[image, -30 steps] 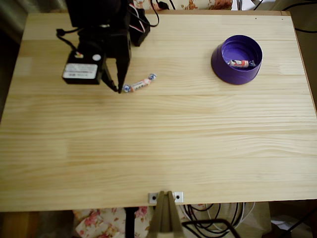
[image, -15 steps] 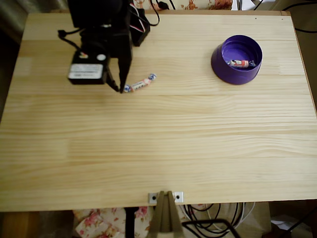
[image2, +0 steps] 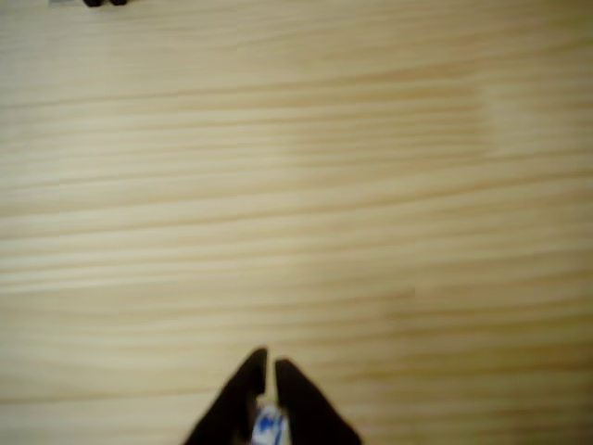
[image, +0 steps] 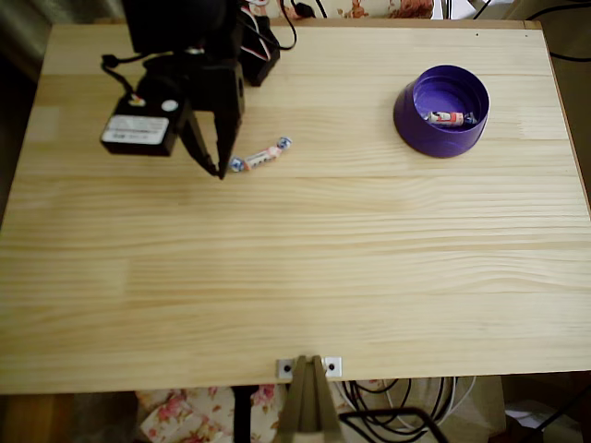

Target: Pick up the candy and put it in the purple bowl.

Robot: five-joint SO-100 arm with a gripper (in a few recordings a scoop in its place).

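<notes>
The candy (image: 261,157) lies on the wooden table at upper left, a slim pale pink roll with blue-and-white twisted ends. My gripper (image: 222,172) points down at its left end, fingers closed together at the tips. In the wrist view the gripper (image2: 269,363) shows only a thin slit between its black fingers, and the candy's blue-and-white wrapper end (image2: 270,425) shows through that slit, not held. The whole candy rests on the table. The purple bowl (image: 434,140) stands far to the right near the table's back edge.
A shorter candy with a red-and-white middle (image: 446,117) lies inside the bowl. The arm's black base and cables (image: 263,41) occupy the table's back left. A metal bracket (image: 308,367) sits at the front edge.
The wrist's motor block swung right, then back left, while the fingertips stayed at the candy's left end. The candy has not moved.
</notes>
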